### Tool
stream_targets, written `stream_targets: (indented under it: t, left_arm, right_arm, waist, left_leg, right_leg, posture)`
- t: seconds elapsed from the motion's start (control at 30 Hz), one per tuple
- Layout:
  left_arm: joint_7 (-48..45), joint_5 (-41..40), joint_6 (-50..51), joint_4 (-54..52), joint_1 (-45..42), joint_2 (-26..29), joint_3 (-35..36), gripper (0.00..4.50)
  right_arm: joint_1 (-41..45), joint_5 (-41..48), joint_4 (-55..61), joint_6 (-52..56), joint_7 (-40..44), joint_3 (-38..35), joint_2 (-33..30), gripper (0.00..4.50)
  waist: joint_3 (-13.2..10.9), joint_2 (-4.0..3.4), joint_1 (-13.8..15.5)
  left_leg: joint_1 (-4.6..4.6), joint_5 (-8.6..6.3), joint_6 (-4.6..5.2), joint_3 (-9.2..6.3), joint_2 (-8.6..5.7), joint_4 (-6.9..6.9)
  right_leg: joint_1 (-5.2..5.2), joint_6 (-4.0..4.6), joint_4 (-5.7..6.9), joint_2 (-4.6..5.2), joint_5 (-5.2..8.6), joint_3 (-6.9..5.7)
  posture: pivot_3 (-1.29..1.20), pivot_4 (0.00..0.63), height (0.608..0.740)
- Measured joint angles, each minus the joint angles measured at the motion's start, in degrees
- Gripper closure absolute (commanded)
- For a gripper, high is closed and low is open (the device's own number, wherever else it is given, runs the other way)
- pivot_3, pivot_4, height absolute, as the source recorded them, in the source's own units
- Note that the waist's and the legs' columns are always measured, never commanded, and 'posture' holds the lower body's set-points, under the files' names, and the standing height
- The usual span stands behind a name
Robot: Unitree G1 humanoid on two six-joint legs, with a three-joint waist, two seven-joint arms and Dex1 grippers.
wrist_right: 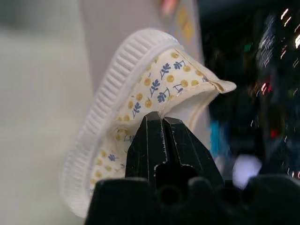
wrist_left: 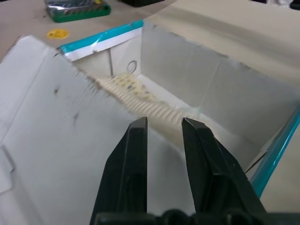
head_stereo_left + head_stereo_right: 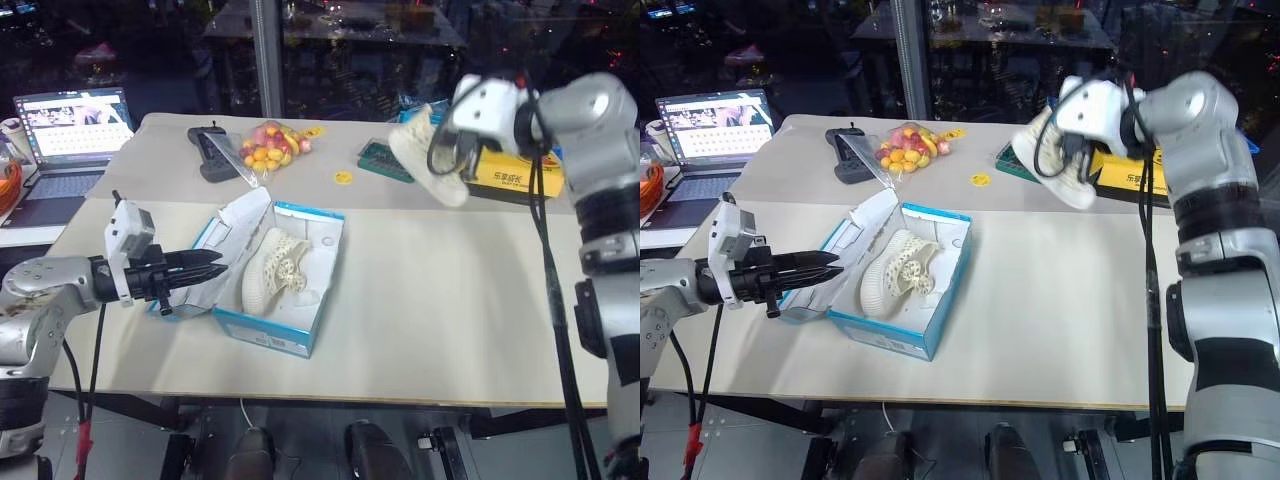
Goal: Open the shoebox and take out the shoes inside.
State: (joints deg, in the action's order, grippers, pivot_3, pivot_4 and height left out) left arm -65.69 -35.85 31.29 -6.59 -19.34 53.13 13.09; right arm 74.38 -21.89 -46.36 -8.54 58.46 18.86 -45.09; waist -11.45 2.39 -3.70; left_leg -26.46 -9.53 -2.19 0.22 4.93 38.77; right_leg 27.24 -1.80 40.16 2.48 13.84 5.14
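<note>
The left gripper (image 3: pixel 222 270), fingers slightly apart, hovers at the open shoebox (image 3: pixel 318 300) where one shoe (image 3: pixel 272 268) lies lengthwise just beyond the tips, while the right gripper (image 3: pixel 452 150) pinches the other shoe (image 3: pixel 428 152) above the surface (image 3: pixel 450 300), well apart.

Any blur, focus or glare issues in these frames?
Right wrist view: shoe held in the right gripper is sharp, background smeared and dark with light streaks. Left wrist view: the fingers are crisp, shoebox interior evenly lit and slightly soft. Left eye view: table well lit, background dark with reflections on glass; the laptop screen is bright.
</note>
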Motion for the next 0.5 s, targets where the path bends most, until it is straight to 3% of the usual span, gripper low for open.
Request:
stream_targets:
  t: [0.17, 0.43, 0.5]
  left_arm:
    - [0.0, 0.0, 0.0, 0.0, -0.2, -0.3, -0.5, 3.29]
    - [0.0, 0.0, 0.0, 0.0, -0.2, -0.3, -0.5, 3.29]
    - [0.0, 0.0, 0.0, -0.1, -0.2, -0.4, -0.5, 3.29]
  right_arm:
    - [-10.2, -6.5, 0.7, -1.3, -7.3, 3.6, 0.5, 4.48]
    - [-17.3, -7.0, 8.9, 3.5, -8.4, 2.7, 2.4, 4.48]
    - [-18.1, -6.3, 10.8, 5.4, -8.2, 2.2, 3.1, 3.88]
  waist:
    - [-0.1, -0.02, -0.5]
    - [-0.1, -0.04, -0.6]
    - [-0.1, -0.04, -0.7]
  left_leg:
    - [0.00, 0.01, 0.01, 0.00, -0.04, 0.02]
    - [0.03, 0.02, 0.03, -0.02, -0.07, 0.13]
    - [0.05, 0.02, 0.03, -0.02, -0.07, 0.13]
  right_leg:
    - [-0.01, -0.28, 0.02, 0.00, -0.14, 0.07]
    - [-0.10, -0.32, 0.02, -0.01, -0.17, 0.13]
    - [-0.10, -0.32, 0.03, -0.02, -0.17, 0.13]
  posture:
    - [0.00, 0.150, 0.673]
    - [0.00, 0.150, 0.673]
    - [0.00, 0.150, 0.673]
